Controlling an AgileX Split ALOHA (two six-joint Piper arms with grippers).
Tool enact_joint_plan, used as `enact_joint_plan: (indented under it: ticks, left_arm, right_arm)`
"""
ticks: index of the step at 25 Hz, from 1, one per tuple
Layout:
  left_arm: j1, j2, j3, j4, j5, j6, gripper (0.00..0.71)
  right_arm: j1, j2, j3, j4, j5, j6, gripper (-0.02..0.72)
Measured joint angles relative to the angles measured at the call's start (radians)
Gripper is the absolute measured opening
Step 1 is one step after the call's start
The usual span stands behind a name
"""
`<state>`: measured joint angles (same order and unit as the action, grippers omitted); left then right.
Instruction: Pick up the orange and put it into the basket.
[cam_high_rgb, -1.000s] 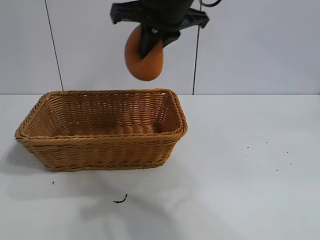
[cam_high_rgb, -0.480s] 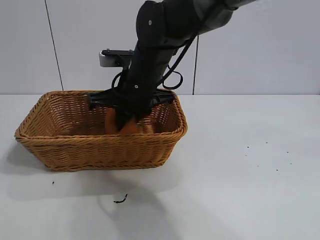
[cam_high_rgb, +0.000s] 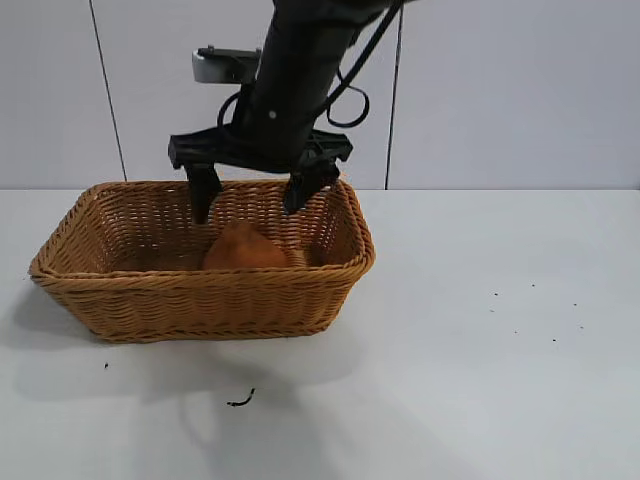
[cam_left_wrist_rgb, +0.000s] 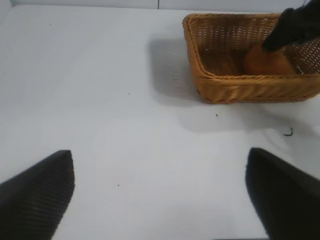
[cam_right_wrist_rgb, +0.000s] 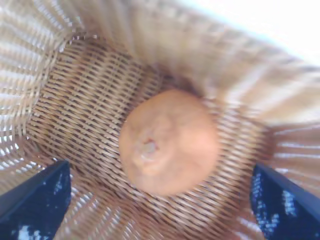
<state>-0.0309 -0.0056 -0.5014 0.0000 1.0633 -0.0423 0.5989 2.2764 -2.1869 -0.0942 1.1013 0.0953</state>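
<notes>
The orange (cam_high_rgb: 243, 248) lies on the floor of the tan wicker basket (cam_high_rgb: 110, 285), right of its middle, free of any grip. It fills the middle of the right wrist view (cam_right_wrist_rgb: 169, 141), knob up, and shows in the left wrist view (cam_left_wrist_rgb: 264, 61). My right gripper (cam_high_rgb: 251, 200) hangs open just above the orange, its two fingers spread wide over the basket's inside. My left gripper (cam_left_wrist_rgb: 160, 187) is open and empty over bare table, well away from the basket (cam_left_wrist_rgb: 225, 87).
The basket stands on a white table (cam_high_rgb: 480, 360), left of centre. A small dark scrap (cam_high_rgb: 240, 401) lies on the table in front of the basket. A pale wall stands behind.
The right gripper lowered the orange into the basket, opened and let it go, then rose a little. The orange now rests on the basket floor.
</notes>
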Motion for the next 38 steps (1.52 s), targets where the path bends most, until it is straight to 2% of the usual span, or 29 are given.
enact_joint_plan:
  ticks: [4, 16, 22, 30, 38]
  left_arm:
    - [0.000, 0.000, 0.000, 0.000, 0.000, 0.000, 0.666]
    - [0.000, 0.000, 0.000, 0.000, 0.001, 0.000, 0.666]
    - [0.000, 0.000, 0.000, 0.000, 0.001, 0.000, 0.666]
    - [0.000, 0.000, 0.000, 0.000, 0.000, 0.000, 0.666]
    - [0.000, 0.000, 0.000, 0.000, 0.000, 0.000, 0.666]
  right_arm:
    - [-0.068, -0.002, -0.019, -0.012, 0.034, 0.004, 0.673]
    - [-0.417, -0.002, -0.020, -0.018, 0.067, 0.004, 0.673]
    - [-0.545, -0.002, -0.020, -0.022, 0.109, 0.004, 0.673]
    - [-0.586, -0.045, 0.092, 0.008, 0.113, 0.003, 0.673]
    - [-0.583, -0.360, 0.479, 0.025, 0.113, 0.000, 0.673]
